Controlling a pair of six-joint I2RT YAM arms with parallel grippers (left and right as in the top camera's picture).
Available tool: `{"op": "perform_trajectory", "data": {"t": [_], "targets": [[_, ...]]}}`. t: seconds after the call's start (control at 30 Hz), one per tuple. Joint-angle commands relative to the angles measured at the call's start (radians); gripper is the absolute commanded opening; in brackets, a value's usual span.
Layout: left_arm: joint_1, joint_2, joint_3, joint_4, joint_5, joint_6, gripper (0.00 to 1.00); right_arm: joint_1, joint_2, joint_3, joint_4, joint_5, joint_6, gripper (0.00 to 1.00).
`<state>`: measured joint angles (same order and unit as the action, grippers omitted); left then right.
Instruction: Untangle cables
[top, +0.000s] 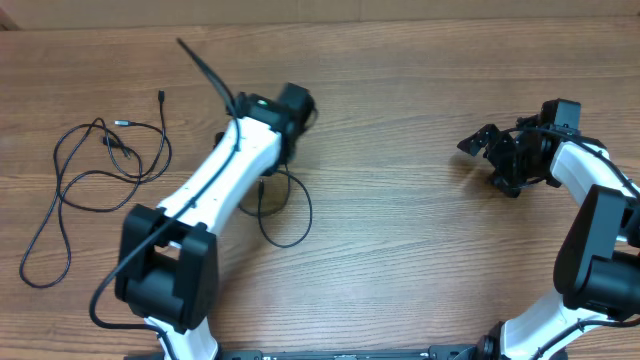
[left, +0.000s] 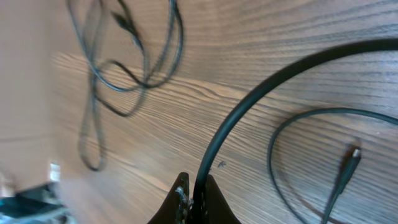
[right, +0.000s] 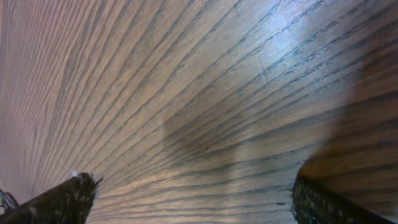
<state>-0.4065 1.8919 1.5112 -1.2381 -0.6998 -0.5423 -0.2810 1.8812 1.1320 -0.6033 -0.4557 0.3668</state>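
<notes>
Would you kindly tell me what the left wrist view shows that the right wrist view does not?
Only the left wrist view: the left gripper shut on a black cable that arcs away to the right, a plug on a further loop beside it, and looped cables farther off. Only the right wrist view: the right gripper, its jaws wide apart with nothing between them. Both: the wood-grain table.
</notes>
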Motion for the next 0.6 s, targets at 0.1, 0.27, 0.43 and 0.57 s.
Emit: {"op": "perform_trajectory", "data": {"t": [0.1,0.27,0.43,0.57], "targets": [[0.136,-0.02,-0.003,0.02,0.6,0.214,0.04,-0.003,0.011,-0.011,0.0,0.01,0.003,1.0],[0.143,-0.02,-0.061,0.005,0.668,0.221,0.04,-0.003,0.011,-0.011,0.0,0.01,0.003,1.0],[0.132,-0.02,-0.161,0.067,0.675,0.216,0.1,-0.003,0.011,-0.011,0.0,0.01,0.003,1.0],[0.131,-0.018,-0.225,0.161,0.674,0.198,0.31,-0.003,0.011,-0.011,0.0,0.01,0.003,1.0]]}}
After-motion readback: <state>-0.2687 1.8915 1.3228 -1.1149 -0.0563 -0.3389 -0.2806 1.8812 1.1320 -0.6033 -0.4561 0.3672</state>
